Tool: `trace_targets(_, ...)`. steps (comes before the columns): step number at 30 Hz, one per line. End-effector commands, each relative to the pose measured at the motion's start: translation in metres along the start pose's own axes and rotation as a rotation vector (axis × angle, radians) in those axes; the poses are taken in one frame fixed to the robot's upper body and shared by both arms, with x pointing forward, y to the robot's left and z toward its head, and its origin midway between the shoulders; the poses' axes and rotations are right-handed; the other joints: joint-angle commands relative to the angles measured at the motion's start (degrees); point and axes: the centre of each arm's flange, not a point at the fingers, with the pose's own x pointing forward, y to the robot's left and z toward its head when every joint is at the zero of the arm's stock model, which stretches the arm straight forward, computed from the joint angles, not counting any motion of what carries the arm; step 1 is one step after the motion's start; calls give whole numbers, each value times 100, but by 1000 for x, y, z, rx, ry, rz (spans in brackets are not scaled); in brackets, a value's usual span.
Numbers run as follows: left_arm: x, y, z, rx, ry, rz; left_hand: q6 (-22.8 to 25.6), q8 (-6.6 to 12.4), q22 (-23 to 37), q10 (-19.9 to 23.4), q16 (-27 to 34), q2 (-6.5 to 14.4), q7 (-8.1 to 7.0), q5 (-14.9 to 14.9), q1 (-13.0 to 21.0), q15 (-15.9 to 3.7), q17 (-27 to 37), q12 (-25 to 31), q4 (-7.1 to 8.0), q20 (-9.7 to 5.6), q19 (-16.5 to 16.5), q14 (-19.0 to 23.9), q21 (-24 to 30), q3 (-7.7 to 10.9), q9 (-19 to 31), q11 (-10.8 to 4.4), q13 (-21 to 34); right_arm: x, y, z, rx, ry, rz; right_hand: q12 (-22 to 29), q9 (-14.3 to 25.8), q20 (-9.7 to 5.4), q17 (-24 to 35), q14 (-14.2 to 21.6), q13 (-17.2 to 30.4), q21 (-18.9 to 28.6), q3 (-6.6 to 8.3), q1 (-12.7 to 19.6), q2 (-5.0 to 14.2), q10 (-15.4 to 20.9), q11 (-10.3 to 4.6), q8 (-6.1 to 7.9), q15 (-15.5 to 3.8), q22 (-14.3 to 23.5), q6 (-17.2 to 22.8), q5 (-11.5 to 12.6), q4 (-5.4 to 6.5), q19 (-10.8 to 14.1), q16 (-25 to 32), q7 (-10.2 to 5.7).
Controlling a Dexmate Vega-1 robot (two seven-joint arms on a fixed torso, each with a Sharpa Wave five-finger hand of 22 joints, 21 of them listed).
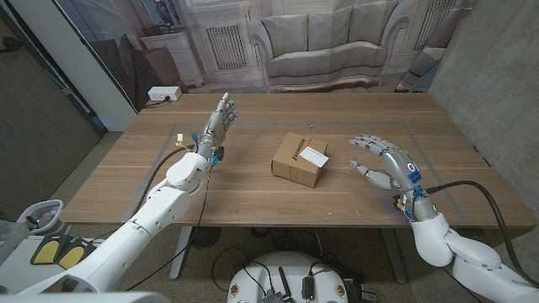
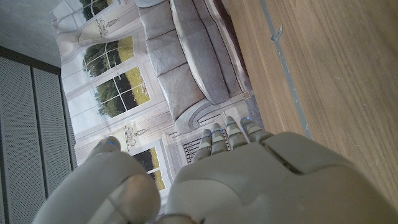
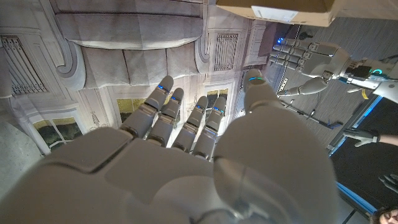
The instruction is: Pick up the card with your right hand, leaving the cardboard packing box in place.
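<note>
what the views cut off, cover or blur

in the head view the printing on the cardboard packing box [image 1: 296,159] and on the white card [image 1: 313,155] lying on its top is too small to read, and the box's far side and underside are hidden. the right hand [image 1: 385,162] has its palm turned from the camera, and the left hand [image 1: 221,119] stands edge-on, so its palm is out of sight. in the right wrist view the picture's edge cuts the box [image 3: 286,9] to a strip, and a person's hand [image 3: 364,137] is clipped at the edge. in the left wrist view the hand's palm side covers part of the surface [image 2: 336,68].
</note>
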Motion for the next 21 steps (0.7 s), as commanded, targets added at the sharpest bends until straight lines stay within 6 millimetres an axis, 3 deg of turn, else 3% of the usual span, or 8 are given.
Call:
trace_targets(1,2,1,2,3,-8,6,42,-26,13,53,3,32,-3,55,21,7,31,-11,3,-18,1,13,22,-31,12,-4,17,6,5,1,-109,-44,13,15,21,-500,30,63,28,40,-4,-19,11,38,9,9,-714,8,73,28,26,70,21,-8)
trace_targets(21,-1,5,6,3,-15,18,33,-34,13,64,5,45,-10,56,32,10,31,-10,2,-15,-2,20,21,-56,12,-29,17,10,14,1,-124,-72,72,7,23,-495,38,81,27,36,-31,-48,24,63,9,28,-716,12,173,41,56,74,11,-6)
